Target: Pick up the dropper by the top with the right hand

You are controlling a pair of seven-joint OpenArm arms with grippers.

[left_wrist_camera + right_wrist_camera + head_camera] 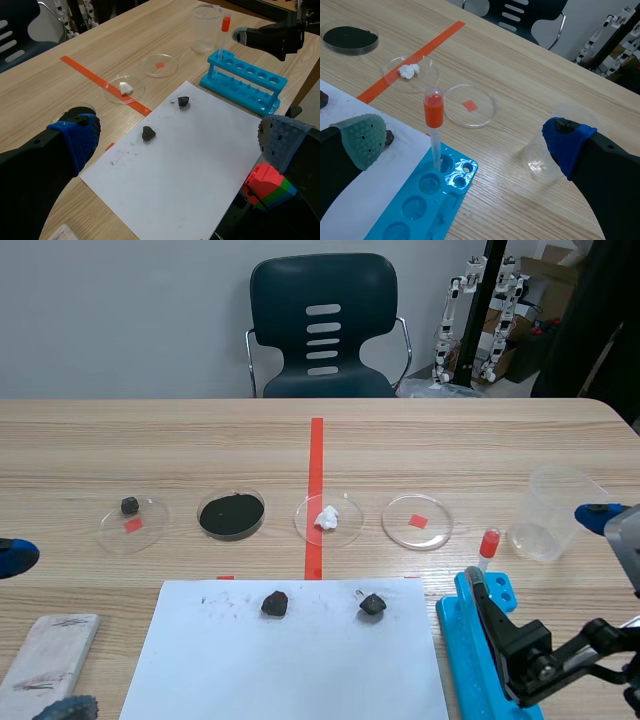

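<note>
The dropper (pixel 433 108), a clear tube with an orange-red bulb on top, stands upright in an end hole of the blue rack (pixel 415 202). My right gripper (pixel 465 145) is open around it, and the bulb is nearer the grey-green pad (pixel 362 137) than the blue pad (pixel 567 140), touching neither. In the scene view the dropper (pixel 488 544) rises at the rack's (pixel 470 635) far end, with my right gripper (pixel 538 550) reaching in from the right. My left gripper (pixel 177 145) is open left of the white paper (pixel 200 165) and holds nothing.
A clear beaker (pixel 553 512) stands right of the dropper. A row of petri dishes (pixel 417 521) holds a red chip, white lumps and black powder. Two dark stones (pixel 274 603) lie on the paper. A white block (pixel 45 650) sits front left. A chair (pixel 322 328) stands behind the table.
</note>
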